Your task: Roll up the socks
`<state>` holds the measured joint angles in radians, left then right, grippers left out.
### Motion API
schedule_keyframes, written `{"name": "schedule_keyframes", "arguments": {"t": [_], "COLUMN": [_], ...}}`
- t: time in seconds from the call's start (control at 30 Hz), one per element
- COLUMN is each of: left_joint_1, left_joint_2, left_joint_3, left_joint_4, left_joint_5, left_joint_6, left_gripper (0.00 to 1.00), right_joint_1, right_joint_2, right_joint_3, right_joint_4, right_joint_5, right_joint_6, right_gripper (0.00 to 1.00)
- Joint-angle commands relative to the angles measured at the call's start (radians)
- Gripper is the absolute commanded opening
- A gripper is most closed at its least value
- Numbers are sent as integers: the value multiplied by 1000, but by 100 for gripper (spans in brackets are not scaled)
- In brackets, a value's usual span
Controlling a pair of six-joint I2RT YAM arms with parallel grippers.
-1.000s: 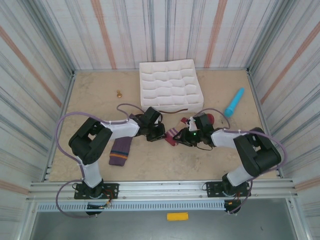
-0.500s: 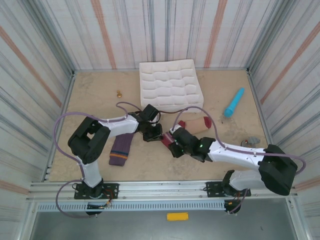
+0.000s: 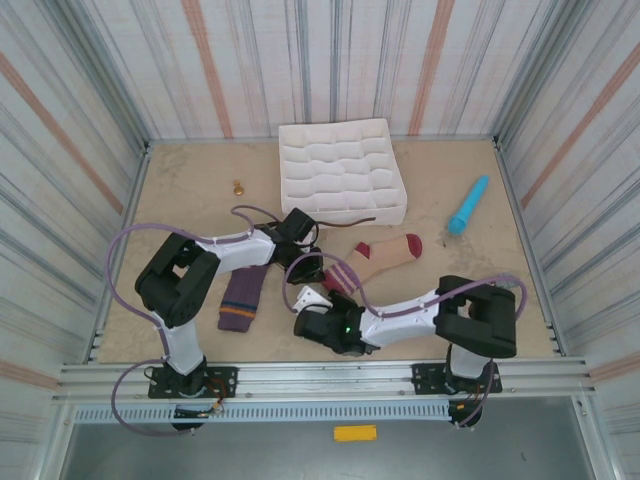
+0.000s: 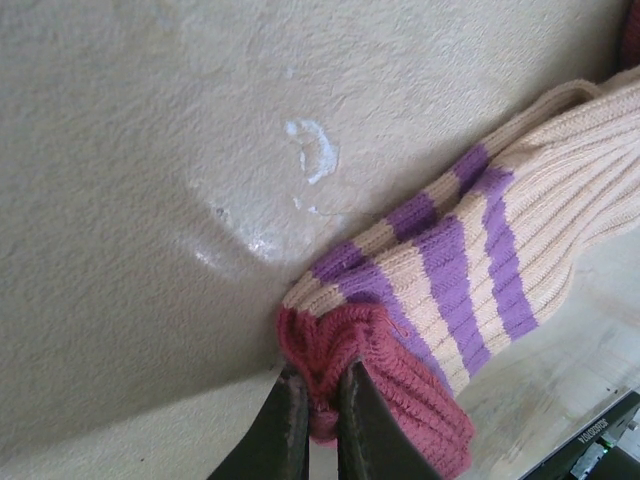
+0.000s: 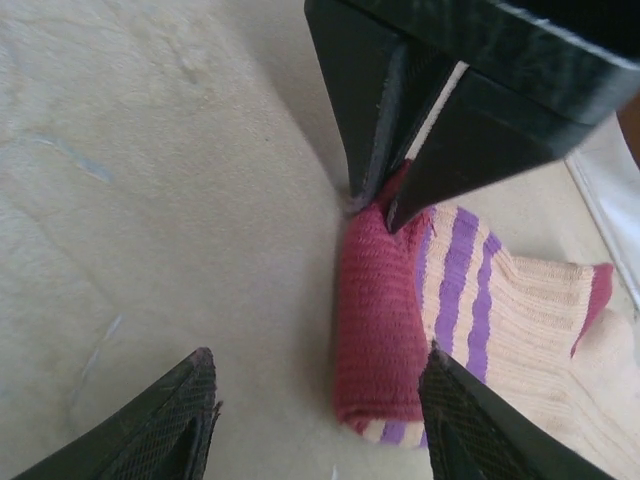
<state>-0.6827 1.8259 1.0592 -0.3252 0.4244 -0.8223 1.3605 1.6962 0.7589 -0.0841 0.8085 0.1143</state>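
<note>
Tan tabletop (image 3: 190, 175) boxed in by striped walls. Nearest the front edge, right gripper (image 3: 307, 301), reached leftward across the table from its base, low over the surface, jaws spread wide and holding nothing. Dark fingers (image 5: 185, 420) far apart at the bottom corners of the right wrist view, bare table and the sock cuff between them.

Off to the left, purple sock (image 3: 242, 298) lying flat beside the left arm, orange-striped end toward the front, touched by neither gripper.

Just beyond the right gripper, left gripper (image 3: 310, 266) clamped on the dark red cuff of the beige sock (image 3: 388, 254). Fingertips (image 4: 292, 415) pressed together with a bunched fold of red knit nipped between them, down at the table. Cuff end turned over on itself, purple stripes right behind it in both wrist views. Rest of the beige sock stretched flat to the right and slightly away, dark red toe at the far end.

Farther right, turquoise stick (image 3: 468, 205) lying slanted, well apart from both socks. Far left, small brass-coloured object (image 3: 238, 187), too small to identify. At the back, white compartment tray (image 3: 345, 212) near the far wall.
</note>
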Motion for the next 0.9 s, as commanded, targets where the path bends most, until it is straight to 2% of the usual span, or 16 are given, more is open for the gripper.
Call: {"name": "schedule_keyframes", "arguments": {"t": [0.0, 0.17, 0.27, 0.37, 0.5, 0.63, 0.73, 0.87], "left_joint_1": [10, 14, 13, 15, 21, 23, 27, 36], "left_joint_2": [-16, -17, -21, -26, -33, -29, -31, -47], "left_joint_3": [-19, -30, -37, -42, -47, -47, -46, -50], "left_joint_4": [-37, -34, -35, -38, -37, -28, -20, -23], "left_joint_5": [18, 26, 27, 25, 21, 25, 26, 19], "left_joint_6": [24, 30, 32, 35, 39, 44, 45, 55], "left_gripper": [0, 0, 0, 0, 0, 1, 9, 32], "right_joint_1": [5, -4, -15, -33, -62, -76, -90, -114], "right_joint_2": [57, 128, 166, 180, 157, 132, 100, 36], "right_joint_3": [23, 31, 36, 33, 9, -12, -36, -78], "right_joint_4": [50, 72, 78, 69, 65, 76, 100, 131], "right_joint_5": [118, 136, 134, 124, 76, 32, -16, -88], "right_joint_6": [-51, -55, -49, -19, 19, 22, 25, 45], "right_gripper": [56, 52, 46, 34, 13, 0, 0, 0]}}
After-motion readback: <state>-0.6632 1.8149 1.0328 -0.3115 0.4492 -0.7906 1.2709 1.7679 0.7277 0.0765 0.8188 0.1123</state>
